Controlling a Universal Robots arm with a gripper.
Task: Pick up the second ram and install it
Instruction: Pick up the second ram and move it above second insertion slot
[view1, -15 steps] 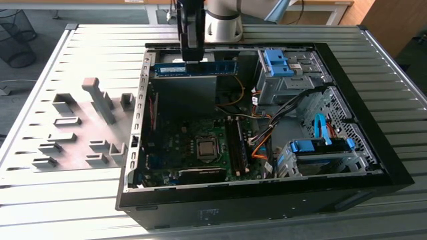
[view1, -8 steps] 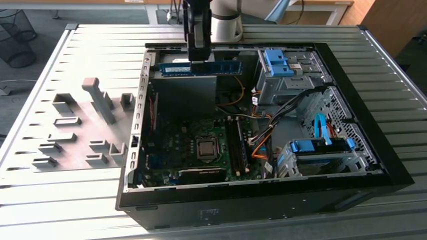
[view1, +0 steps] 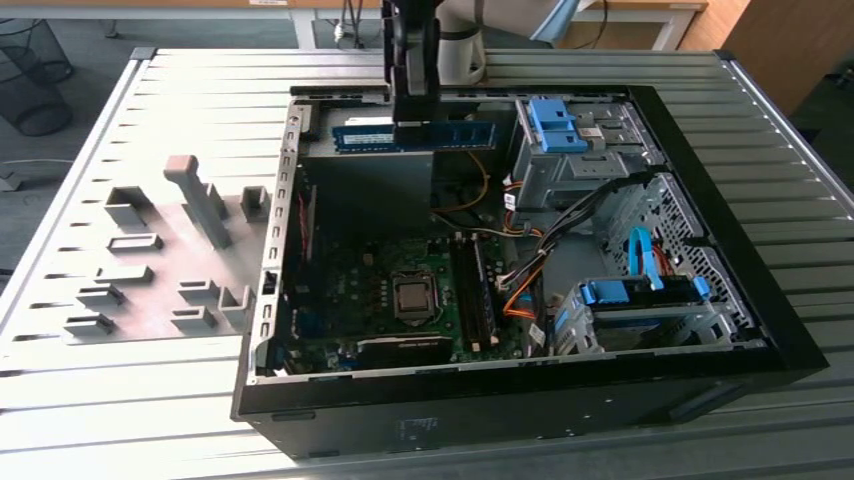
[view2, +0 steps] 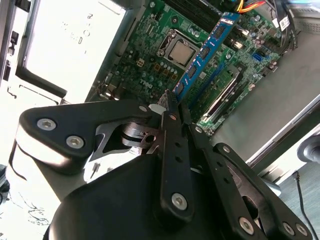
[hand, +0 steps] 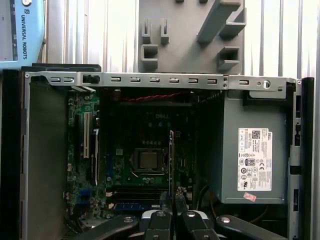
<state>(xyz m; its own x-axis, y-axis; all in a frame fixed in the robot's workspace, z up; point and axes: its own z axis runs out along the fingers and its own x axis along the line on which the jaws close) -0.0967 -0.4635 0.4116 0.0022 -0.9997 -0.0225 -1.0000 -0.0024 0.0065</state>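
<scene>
Exterior view, tool: the black two-fingered tool (view1: 412, 115) hangs over the open black computer case (view1: 534, 405), at about twelve o'clock from the green motherboard (view1: 360, 290).
Exterior view, ram: the long, thin blue-green circuit-board stick with black chips, the second ram (view1: 461, 135), lies level in the tool's pinch, gripped near its middle, above the case.
Exterior view, slots: the long black memory slots (view1: 474, 290) run at three o'clock of the square silver processor (view1: 415, 297), well apart from the stick.
Exterior view, holder: a grey plastic holder plate with raised blocks (view1: 160, 270) sits on the slatted metal bench (view1: 134, 400), at nine o'clock of the case.
Second wrist view, tool: the tool (view2: 172, 107) is closed tight on the second ram (view2: 202, 55), with no gap between its fingers and the board (chips face the camera). The stick reaches out over the motherboard (view2: 145, 55), beside the processor (view2: 181, 48).
First wrist view, ram: the second ram (hand: 171, 160) shows edge-on as a thin line rising from the tool (hand: 172, 215), between the processor (hand: 148, 160) and the grey power-supply box with a white label (hand: 250, 120). The holder plate (hand: 190, 55) lies beyond the case.
Progress: the pick-up looks done. Installing is what remains, since the stick is held in the air and not seated in any slot. Whether another stick already sits in the slots (hand: 135, 192) I cannot tell.
</scene>
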